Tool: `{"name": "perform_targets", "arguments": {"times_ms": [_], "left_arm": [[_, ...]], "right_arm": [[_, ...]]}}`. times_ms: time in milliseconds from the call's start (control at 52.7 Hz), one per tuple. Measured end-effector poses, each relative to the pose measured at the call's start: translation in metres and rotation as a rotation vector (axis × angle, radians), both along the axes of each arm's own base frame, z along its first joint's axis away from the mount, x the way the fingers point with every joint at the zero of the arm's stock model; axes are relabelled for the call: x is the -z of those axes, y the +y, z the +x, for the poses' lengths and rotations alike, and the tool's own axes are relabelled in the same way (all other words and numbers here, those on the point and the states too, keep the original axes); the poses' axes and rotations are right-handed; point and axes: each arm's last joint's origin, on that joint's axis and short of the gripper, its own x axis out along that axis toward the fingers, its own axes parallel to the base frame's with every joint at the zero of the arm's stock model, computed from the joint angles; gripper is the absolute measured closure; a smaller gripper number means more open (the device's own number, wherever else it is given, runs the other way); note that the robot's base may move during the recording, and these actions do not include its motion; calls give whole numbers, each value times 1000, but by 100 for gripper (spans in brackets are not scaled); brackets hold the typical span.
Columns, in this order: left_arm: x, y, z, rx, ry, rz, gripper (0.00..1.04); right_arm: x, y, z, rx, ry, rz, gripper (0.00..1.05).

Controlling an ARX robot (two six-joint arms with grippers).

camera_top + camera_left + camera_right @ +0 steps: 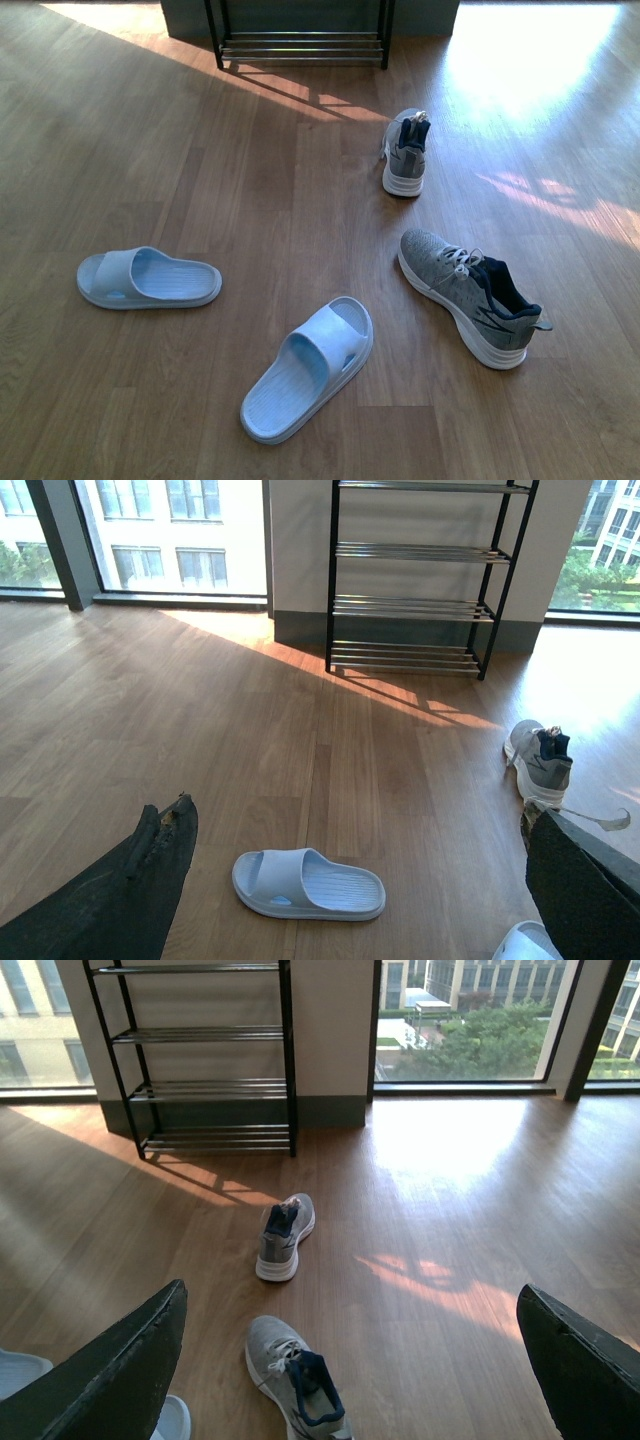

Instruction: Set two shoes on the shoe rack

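Two grey knit sneakers lie on the wood floor. The near sneaker lies at the right, toe pointing far-left; it also shows in the right wrist view. The far sneaker stands nearer the shoe rack, heel toward me; it shows in the right wrist view and the left wrist view. The rack stands against the far wall, its shelves bare. My left gripper is open above a slipper. My right gripper is open and points level forward. Neither arm shows in the front view.
Two pale blue slippers lie on the floor: one at the left, one at the front centre. Large windows flank the rack. Bright sun patches fall on the floor at the far right.
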Motion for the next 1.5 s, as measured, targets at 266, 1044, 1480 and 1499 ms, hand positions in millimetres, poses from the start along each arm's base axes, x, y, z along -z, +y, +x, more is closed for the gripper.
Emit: {"name": "perform_targets", "arguments": {"times_ms": [266,1044,1480,1499], "left_arm": [[0,0,0,0,0,0,9],[0,0,0,0,0,0,9],[0,0,0,0,0,0,9],[0,0,0,0,0,0,9]], "right_arm": [[0,0,0,0,0,0,9],[0,0,0,0,0,0,9],[0,0,0,0,0,0,9],[0,0,0,0,0,0,9]]}}
